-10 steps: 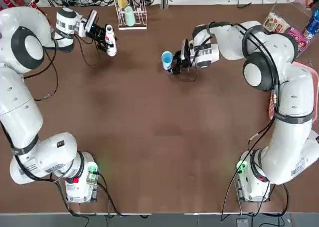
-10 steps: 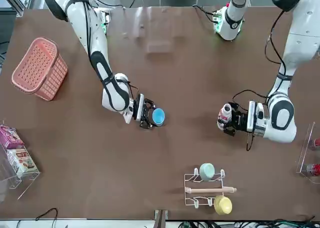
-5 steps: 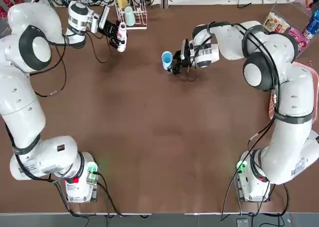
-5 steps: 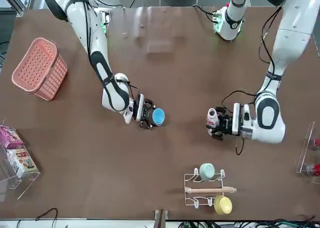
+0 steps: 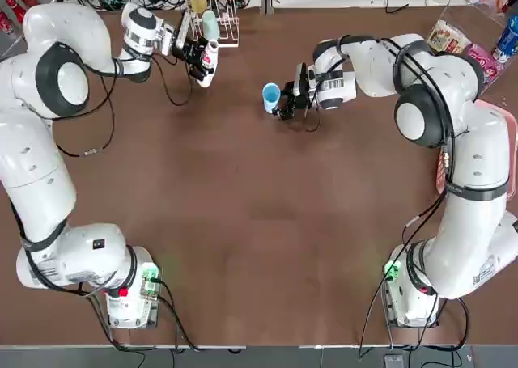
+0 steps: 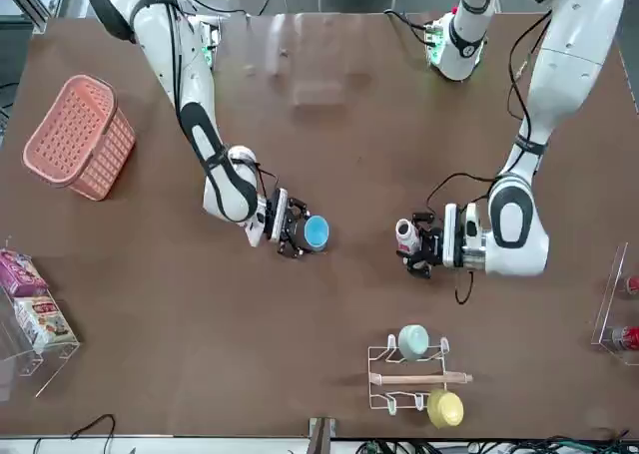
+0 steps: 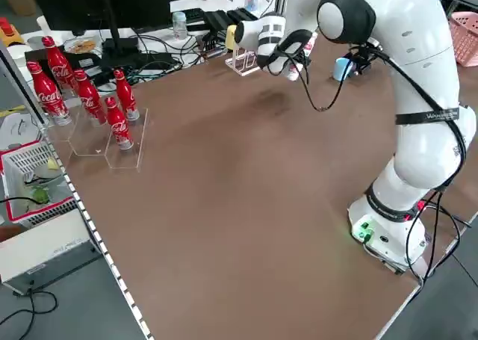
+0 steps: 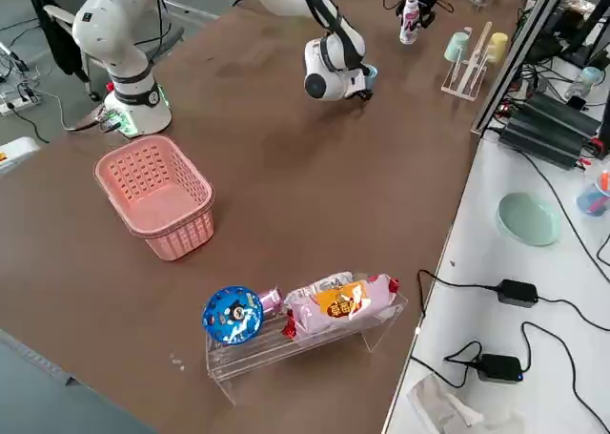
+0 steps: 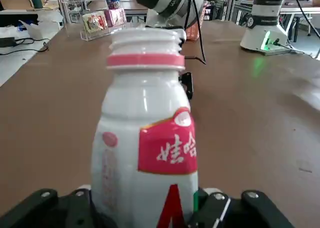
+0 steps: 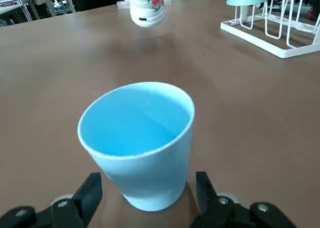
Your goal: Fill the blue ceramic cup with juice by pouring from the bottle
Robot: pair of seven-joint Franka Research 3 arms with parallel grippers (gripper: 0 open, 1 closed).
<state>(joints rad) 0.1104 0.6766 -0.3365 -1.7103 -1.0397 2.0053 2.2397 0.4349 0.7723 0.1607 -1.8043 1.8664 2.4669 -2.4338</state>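
Note:
The blue ceramic cup [image 5: 271,97] stands upright on the brown table [image 5: 259,222], right of the far middle. My right gripper [image 5: 284,101] is open around its base, one finger [image 10: 90,190] on each side. Its inside [image 10: 137,123] looks dry. The white bottle [image 5: 210,57] with the red-pink label is held in my left gripper [image 5: 202,55], shut on its lower body [image 9: 145,153]. It hangs roughly upright above the table, to the left of the cup, its white cap [image 9: 146,40] on. From across the table the bottle [image 6: 406,236] is a short way from the cup [image 6: 316,232].
A wire rack [image 5: 213,19] with a mint-green cup and a yellow one stands at the far edge, just behind the bottle. A pink basket [image 6: 80,135] sits on the robot's right. Red cola bottles [image 7: 89,93] and a snack tray [image 8: 315,310] line the table's sides.
My left arm has carried the bottle to the right along the far edge, past the front of the rack and closer to the cup. The right gripper and the cup have stayed put.

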